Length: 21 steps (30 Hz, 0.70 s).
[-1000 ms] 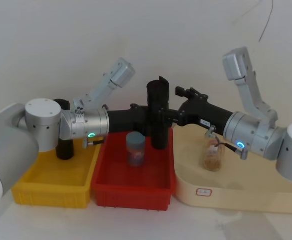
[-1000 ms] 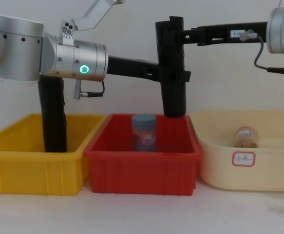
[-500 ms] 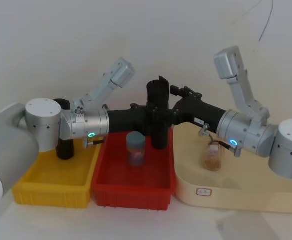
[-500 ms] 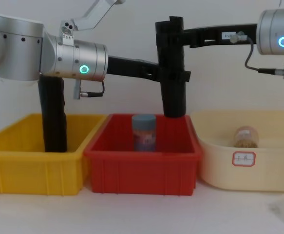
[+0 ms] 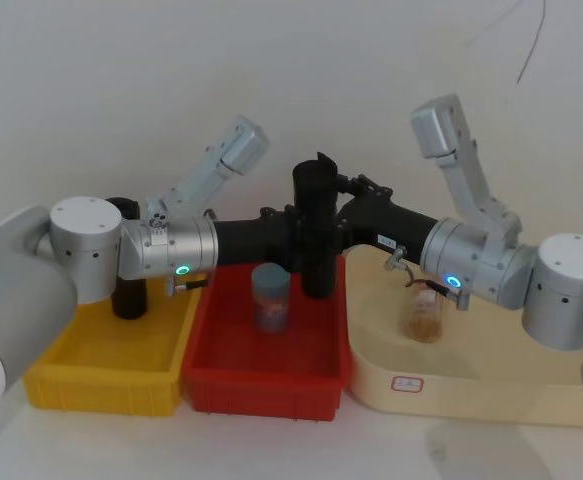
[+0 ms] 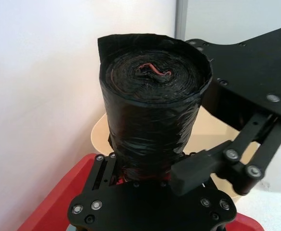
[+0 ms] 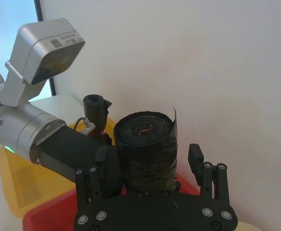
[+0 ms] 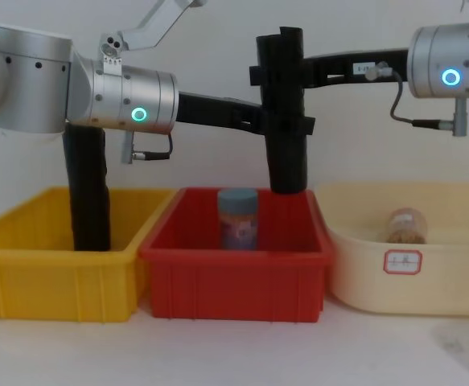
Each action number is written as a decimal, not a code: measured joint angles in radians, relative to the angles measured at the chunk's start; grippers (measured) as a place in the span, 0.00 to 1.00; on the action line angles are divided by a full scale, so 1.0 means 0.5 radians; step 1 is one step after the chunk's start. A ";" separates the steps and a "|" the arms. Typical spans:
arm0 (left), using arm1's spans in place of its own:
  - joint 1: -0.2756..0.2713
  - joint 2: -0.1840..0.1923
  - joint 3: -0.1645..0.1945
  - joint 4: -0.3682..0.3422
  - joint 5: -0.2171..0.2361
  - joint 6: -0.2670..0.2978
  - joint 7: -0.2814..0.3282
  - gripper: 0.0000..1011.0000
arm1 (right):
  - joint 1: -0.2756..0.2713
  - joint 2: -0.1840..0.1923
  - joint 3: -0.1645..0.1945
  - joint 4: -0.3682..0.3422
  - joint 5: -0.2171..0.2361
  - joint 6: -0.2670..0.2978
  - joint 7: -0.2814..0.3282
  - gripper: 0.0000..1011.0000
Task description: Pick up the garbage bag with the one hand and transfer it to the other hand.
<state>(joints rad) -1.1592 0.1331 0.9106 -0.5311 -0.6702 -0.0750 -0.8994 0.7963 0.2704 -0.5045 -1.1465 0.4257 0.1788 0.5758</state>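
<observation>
Left pincer (image 8: 286, 125) clamped around upright glossy black garbage bag (image 8: 282, 88), right pincer (image 8: 270, 74) spread.

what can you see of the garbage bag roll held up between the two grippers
The garbage bag is a tall, slim roll of glossy black plastic, upright in the air above the red bin. Its top end shows tight spiral layers with a reddish strip at the core. The left gripper clamps its middle; the right gripper straddles it near the top, fingers open.
</observation>
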 joint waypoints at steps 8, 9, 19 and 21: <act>0.000 0.000 0.000 0.000 0.000 0.000 0.000 0.46 | 0.046 -0.027 -0.022 0.091 0.001 -0.027 0.005 0.99; 0.000 0.000 0.000 0.000 0.000 0.000 0.000 0.46 | 0.052 -0.030 -0.024 0.103 0.001 -0.031 0.005 0.99; 0.000 0.000 0.000 0.000 0.000 0.000 0.000 0.46 | 0.087 -0.052 -0.040 0.169 0.014 -0.053 0.009 0.99; 0.000 0.000 0.000 0.000 0.000 0.000 0.000 0.46 | 0.092 -0.056 -0.042 0.178 0.018 -0.056 0.009 0.99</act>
<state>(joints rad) -1.1592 0.1330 0.9106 -0.5312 -0.6702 -0.0750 -0.8994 0.8425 0.2425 -0.5256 -1.0577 0.4348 0.1509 0.5804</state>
